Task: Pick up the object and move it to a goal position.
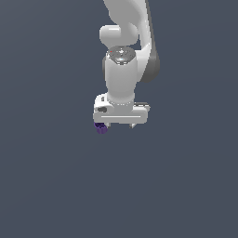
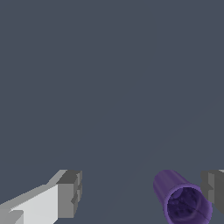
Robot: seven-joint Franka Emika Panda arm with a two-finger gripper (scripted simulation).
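Gripper (image 2: 142,192) spread wide, holding nothing; the object (image 2: 181,199), a small purple open-ended tube, lies between the fingers but hard by one pad (image 2: 214,188), far from the other; long axis roughly across the closing line; likely needs recentring.

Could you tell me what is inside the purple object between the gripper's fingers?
The wrist view looks into the purple object's open end: a dark, hollow interior with nothing visible inside. Its far end is hidden. The gripper is open around it.
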